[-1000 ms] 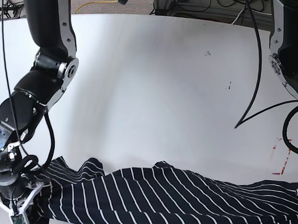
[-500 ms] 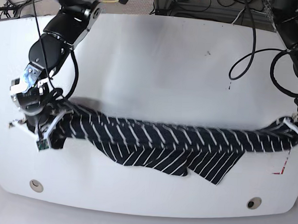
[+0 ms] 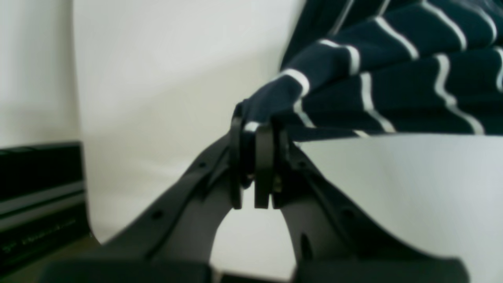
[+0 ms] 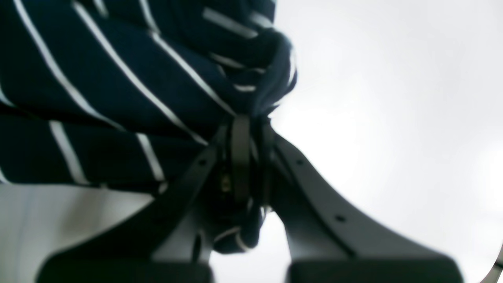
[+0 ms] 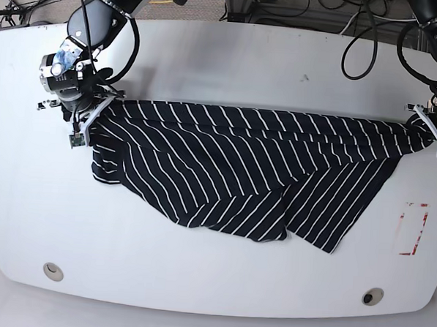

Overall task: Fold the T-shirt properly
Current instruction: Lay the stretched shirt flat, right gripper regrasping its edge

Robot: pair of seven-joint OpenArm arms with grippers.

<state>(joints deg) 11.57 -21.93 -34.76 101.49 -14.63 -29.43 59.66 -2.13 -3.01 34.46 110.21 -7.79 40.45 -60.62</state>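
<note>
The dark navy T-shirt (image 5: 240, 168) with thin white stripes lies stretched across the white table (image 5: 224, 61), its upper edge pulled taut between both arms. The lower part hangs in loose folds toward the table's front. My left gripper (image 5: 429, 127), on the base view's right, is shut on a bunched corner of the T-shirt (image 3: 275, 102); its own view shows the pinch (image 3: 253, 157). My right gripper (image 5: 86, 109), on the base view's left, is shut on the other end of the T-shirt (image 4: 137, 86), pinched between its fingers (image 4: 249, 157).
Red tape marks (image 5: 411, 228) lie at the table's right. Two round holes (image 5: 51, 270) (image 5: 373, 296) sit near the front edge. Cables (image 5: 357, 39) hang at the back right. A dark object (image 3: 39, 196) shows at the left of the left wrist view.
Both grippers have carried the T-shirt from the front of the table toward its back. The shirt now lies spread wider, with more fabric trailing on the table.
</note>
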